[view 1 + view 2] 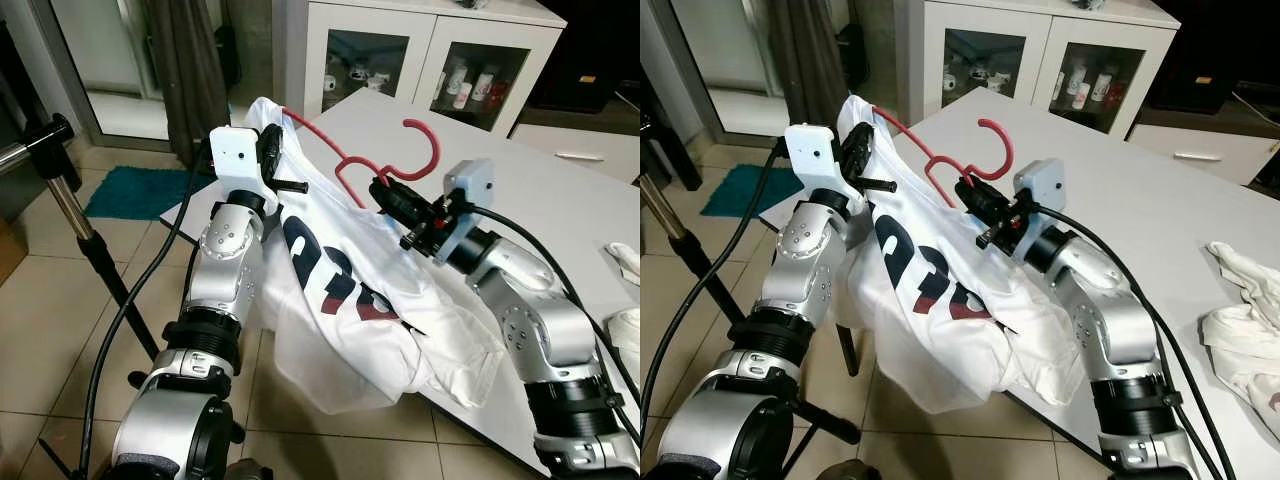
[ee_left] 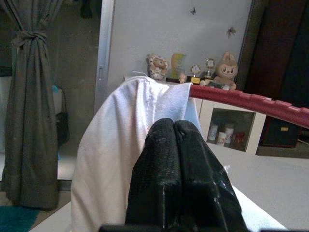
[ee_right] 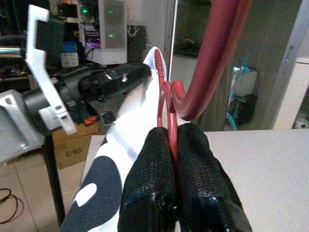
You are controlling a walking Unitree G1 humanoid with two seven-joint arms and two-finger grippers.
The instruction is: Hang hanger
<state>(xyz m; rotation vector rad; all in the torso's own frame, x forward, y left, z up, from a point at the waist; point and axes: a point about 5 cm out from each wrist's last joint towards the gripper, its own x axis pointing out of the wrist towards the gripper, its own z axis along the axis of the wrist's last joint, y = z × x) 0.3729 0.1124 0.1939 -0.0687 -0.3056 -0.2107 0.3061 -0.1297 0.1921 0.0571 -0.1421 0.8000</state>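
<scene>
The right gripper (image 1: 383, 190), at the centre of the left eye view, is clamped on the red hanger (image 1: 345, 160) at its neck, just below the hook; the right wrist view shows the red wire pinched between the two black fingers (image 3: 159, 174). The left gripper (image 1: 272, 150), upper left of centre, has its fingers pressed together on the shoulder of the white T-shirt (image 1: 340, 290), where the cloth drapes over the hanger's left arm; I judge the hanger end is caught underneath, though the fabric hides it. The shirt hangs from the hanger between the two arms and spills over the edge of the white table (image 1: 560, 190), its hem trailing toward the tiled floor (image 1: 40, 330). A black stand pole (image 1: 85, 235) rises at the left edge of the frame, likely part of the rack to hang on. The risk from here: with the shirt only half settled, lifting or swinging toward the rack could pull the cloth off the right side of the hanger, or the hanger could twist in the narrow neck grip. The left wrist view shows the fabric bunched over the ribbed hanger arm (image 2: 251, 102), which the head views cannot resolve; the head views alone show the shirt's full drape.
</scene>
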